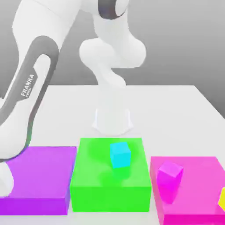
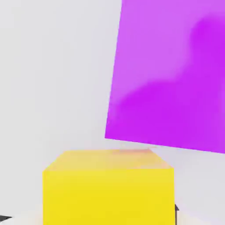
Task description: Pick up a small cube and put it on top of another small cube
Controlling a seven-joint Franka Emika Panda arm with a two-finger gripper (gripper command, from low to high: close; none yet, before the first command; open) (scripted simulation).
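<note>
The small yellow cube (image 2: 107, 193) looms large and very close under the hand camera, and I see one broad face and one narrow face of it. Whether it is gripped I cannot tell. A purple slab (image 2: 171, 74) lies beyond it over white table. The small cyan cube (image 1: 120, 154) stands on the green slab (image 1: 110, 184) in the middle of the exterior view. My arm (image 1: 33, 88) bends down past the purple slab (image 1: 39, 176) toward the exterior view's lower left edge.
A magenta slab (image 1: 197, 176) at the exterior view's right carries a small magenta cube (image 1: 169, 178). A yellow piece (image 1: 222, 199) on it is cut off by the right edge. The robot base (image 1: 112, 118) stands behind the green slab on the white table (image 1: 176, 110).
</note>
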